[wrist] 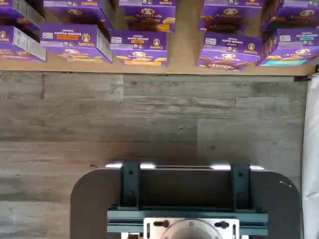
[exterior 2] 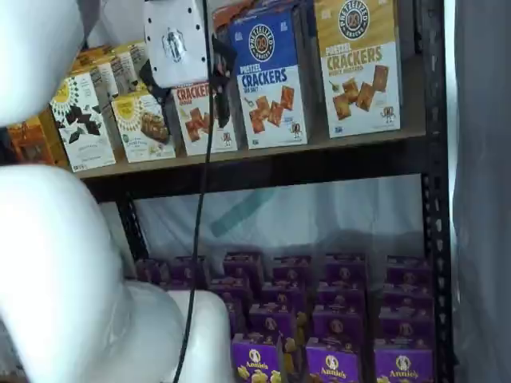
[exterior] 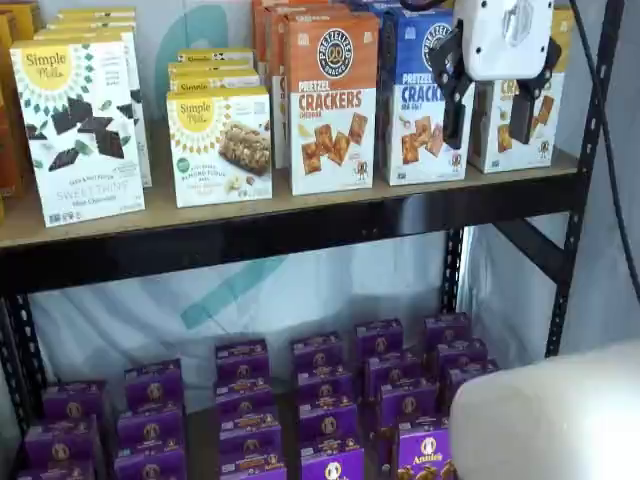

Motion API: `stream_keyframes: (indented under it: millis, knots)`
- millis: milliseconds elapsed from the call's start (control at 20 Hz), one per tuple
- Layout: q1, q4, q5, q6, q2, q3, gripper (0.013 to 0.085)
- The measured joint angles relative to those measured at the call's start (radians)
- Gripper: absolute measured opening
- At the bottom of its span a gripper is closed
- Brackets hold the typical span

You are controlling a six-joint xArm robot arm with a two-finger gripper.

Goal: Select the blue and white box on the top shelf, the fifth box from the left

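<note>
The blue and white box (exterior: 415,100) stands on the top shelf (exterior: 300,225) between the orange-topped Cheddar carton (exterior: 332,100) and a yellow-topped carton (exterior: 545,120). It also shows in a shelf view (exterior 2: 267,80), above the shelf's black beam (exterior 2: 263,167). My gripper (exterior: 490,118) hangs in front of the shelf at box height, white body up, two black fingers down. It is open, with a plain gap, and holds nothing. Its left finger overlaps the blue box's right edge. Its white body (exterior 2: 176,40) shows in front of the orange carton. The wrist view does not show the blue box.
Simple Mills boxes (exterior: 80,130) fill the shelf's left part. Several purple Annie's boxes (exterior: 330,400) stand on the low level and show in the wrist view (wrist: 139,47) beyond grey floor. A black upright (exterior: 585,180) is at right. The white arm (exterior 2: 64,279) fills the foreground.
</note>
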Motion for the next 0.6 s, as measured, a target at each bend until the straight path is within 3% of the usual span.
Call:
stream_keyframes:
  millis: [200,600]
  knots:
    - [-0.029,0.031,-0.006,-0.015,-0.005,0.005,0.085]
    - [-0.026,0.026,-0.064,-0.018,-0.018,0.035,0.085]
